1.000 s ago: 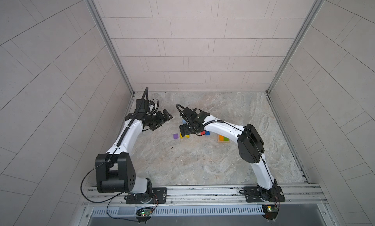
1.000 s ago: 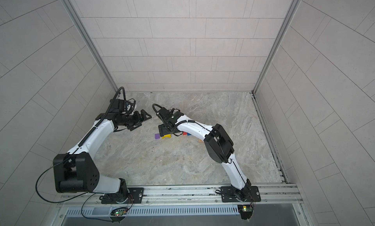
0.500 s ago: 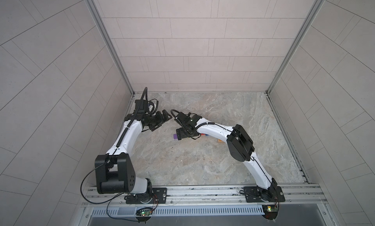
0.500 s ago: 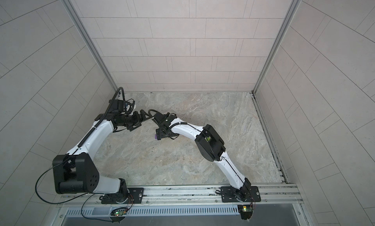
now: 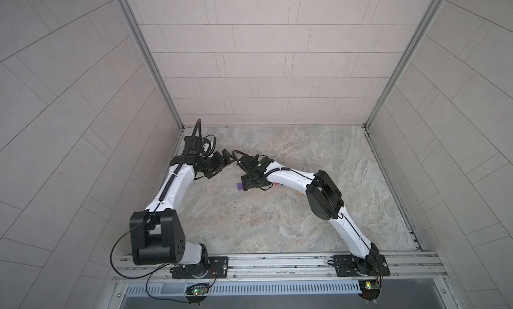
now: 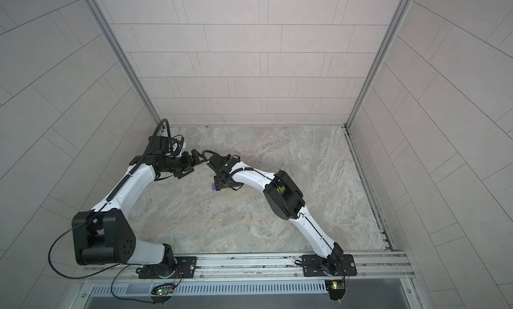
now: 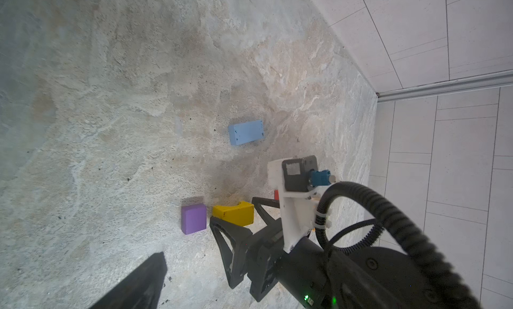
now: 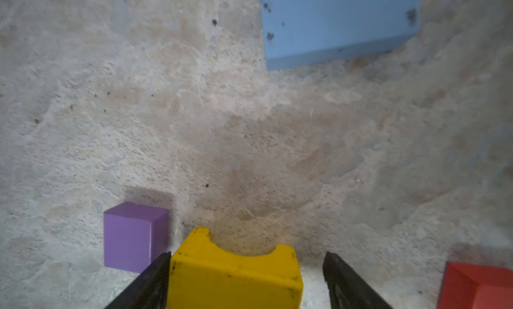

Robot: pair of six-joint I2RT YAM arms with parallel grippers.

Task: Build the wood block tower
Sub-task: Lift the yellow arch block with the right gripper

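My right pincer (image 8: 247, 256) straddles the yellow block (image 8: 236, 277), spread, one finger seemingly touching it; purple cube (image 5: 239, 186) at its nine o'clock from above. Left pincer (image 5: 225, 166) gapes wide.

A mottled grey-beige stone-look tabletop (image 5: 277, 224) lies flecked with small dark specks. Pale tiled walls (image 5: 263, 57) rise on three sides, joined by metal corner posts (image 5: 149, 57). An aluminium rail (image 5: 277, 263) and a slotted grille (image 5: 277, 288) run along the front.

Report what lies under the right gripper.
The yellow block, arch-notched, sits on the stone floor between the right gripper's open fingers, not yet clamped. In both top views the gripper largely hides it; the purple cube peeks out.
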